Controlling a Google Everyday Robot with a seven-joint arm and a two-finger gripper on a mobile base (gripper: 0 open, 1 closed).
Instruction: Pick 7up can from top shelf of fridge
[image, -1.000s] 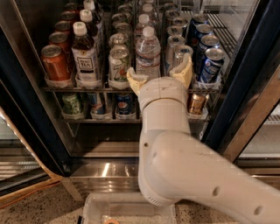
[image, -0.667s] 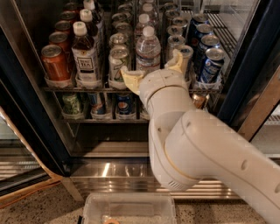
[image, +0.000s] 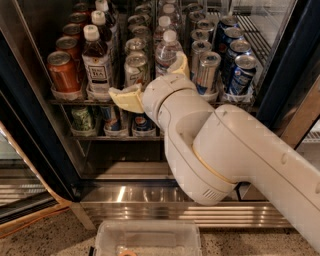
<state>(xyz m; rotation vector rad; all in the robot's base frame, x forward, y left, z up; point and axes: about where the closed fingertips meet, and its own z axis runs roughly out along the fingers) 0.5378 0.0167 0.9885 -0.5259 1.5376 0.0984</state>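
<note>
The 7up can (image: 135, 70), silvery with green lettering, stands at the front of the top shelf (image: 70, 101) in the fridge (image: 30, 125), between a tea bottle and a water bottle. My gripper (image: 151, 81) is open just in front of the shelf edge, slightly right of and below the can. One yellowish finger (image: 126, 98) points left under the can's base. The other finger (image: 180, 64) points up beside the water bottle. Nothing is held. My arm hides the shelf's middle front.
An orange-red can (image: 63, 72) and a tea bottle (image: 97, 59) stand left of the 7up can. A water bottle (image: 167, 49), a slim silver can (image: 206, 71) and blue cans (image: 242, 75) stand to the right. Cans (image: 143, 123) fill the lower rack. A clear tub (image: 149, 238) lies on the floor.
The gripper has rolled: its left finger dropped down and left to below the 7up can, and its right finger rose. The arm now fills more of the view.
</note>
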